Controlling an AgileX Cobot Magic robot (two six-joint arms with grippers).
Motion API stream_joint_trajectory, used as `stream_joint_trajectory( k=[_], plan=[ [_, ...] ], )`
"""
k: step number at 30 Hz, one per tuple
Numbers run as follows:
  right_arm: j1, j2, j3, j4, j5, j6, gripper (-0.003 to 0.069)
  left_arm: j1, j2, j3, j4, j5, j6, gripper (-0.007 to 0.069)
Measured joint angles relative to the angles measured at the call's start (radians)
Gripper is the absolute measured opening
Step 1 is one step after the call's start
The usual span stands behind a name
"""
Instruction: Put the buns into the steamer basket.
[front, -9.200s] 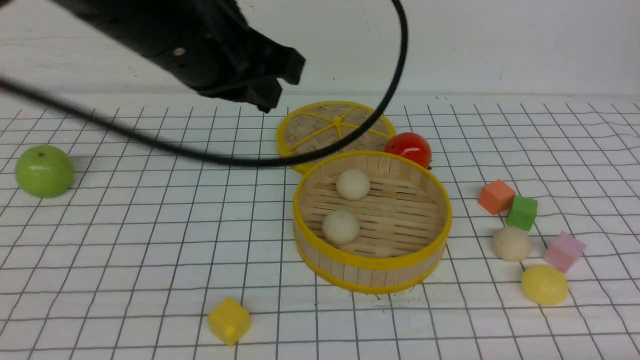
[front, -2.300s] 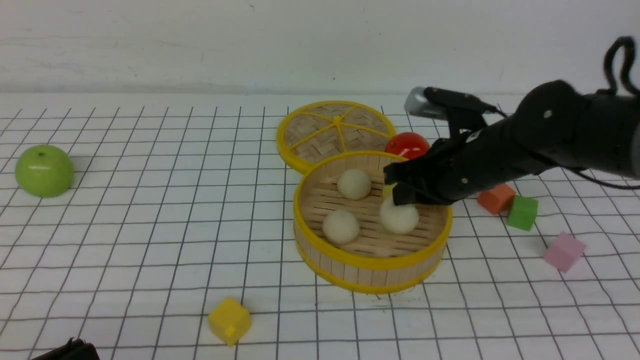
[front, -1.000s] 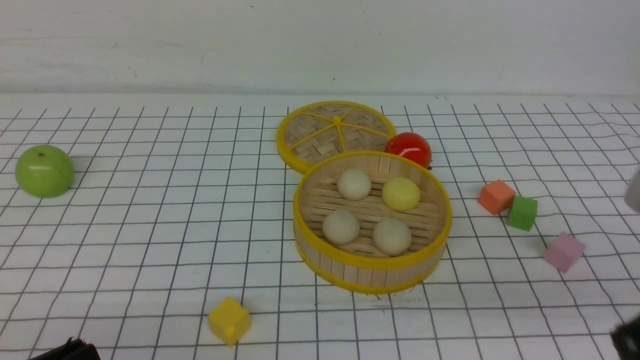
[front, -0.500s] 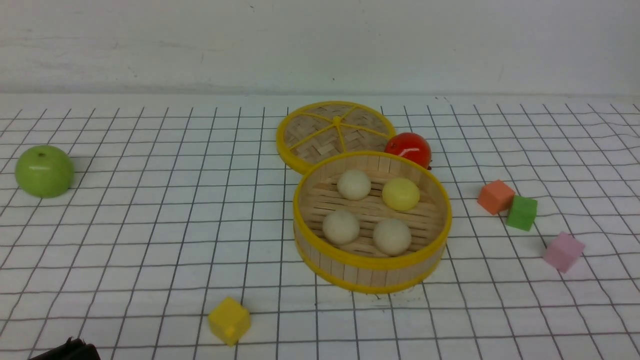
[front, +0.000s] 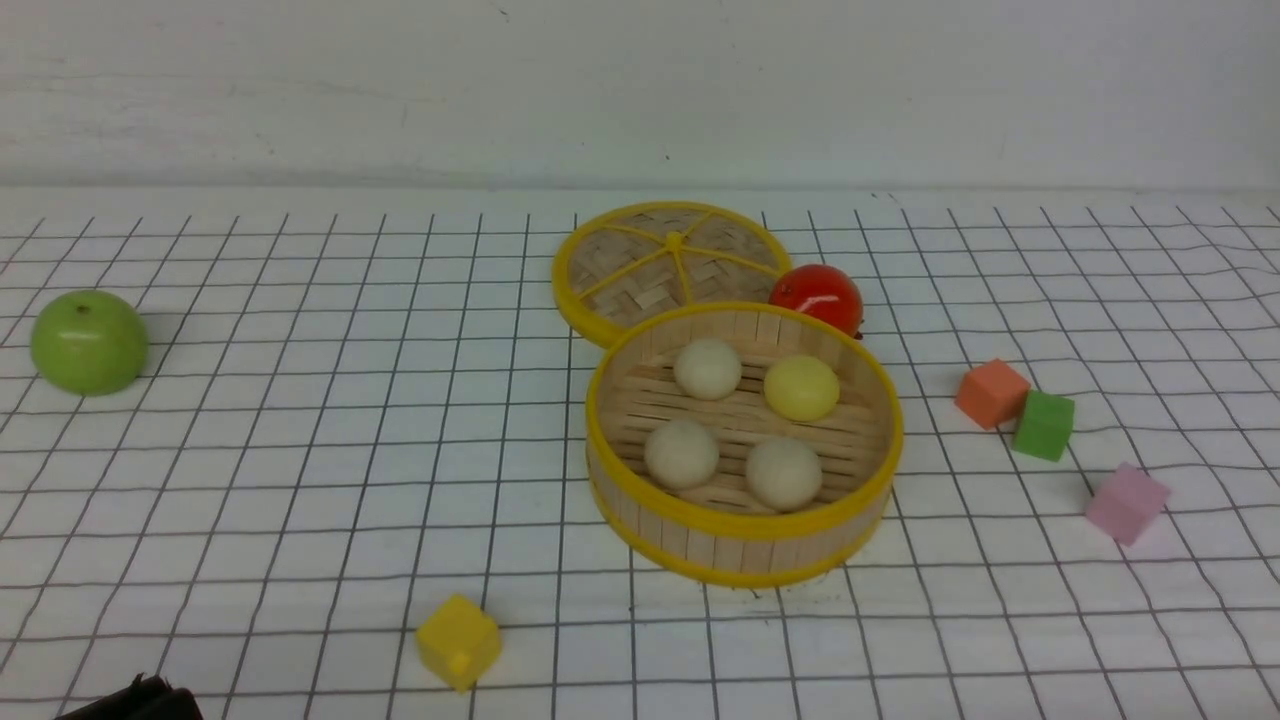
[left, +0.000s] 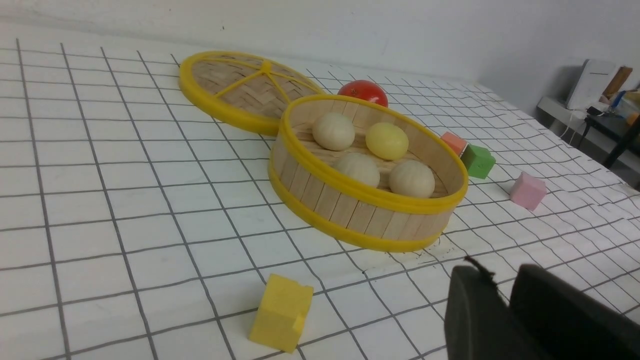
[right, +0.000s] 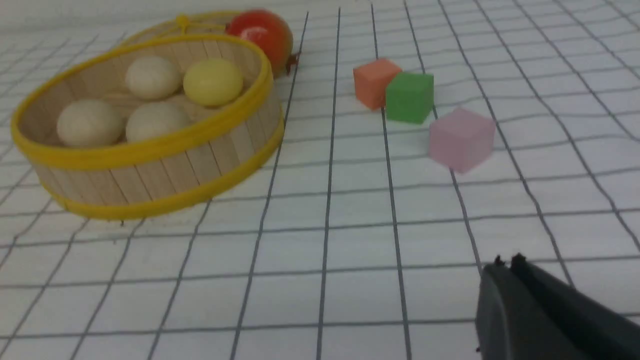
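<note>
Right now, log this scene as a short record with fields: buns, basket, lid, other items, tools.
buns: four, all inside the steamer basket; three cream buns and one pale yellow bun
basket: upright on the gridded table, uncovered
lid: woven lid lying flat behind the basket
other items: green apple, red tomato, yellow cube, orange cube, green cube, pink cube
tools: left tool part open and right tool shut, both empty, away from the basket
</note>
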Motion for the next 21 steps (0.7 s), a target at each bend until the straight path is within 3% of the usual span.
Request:
stream_joint_trajectory(
  k=[21],
  plan=[
    [0.000, -0.002, -0.005, -0.025, 0.038, 0.011, 0.0009, 0.000, 0.000, 0.000, 0.000, 0.000, 0.000, 0.0125]
  ],
)
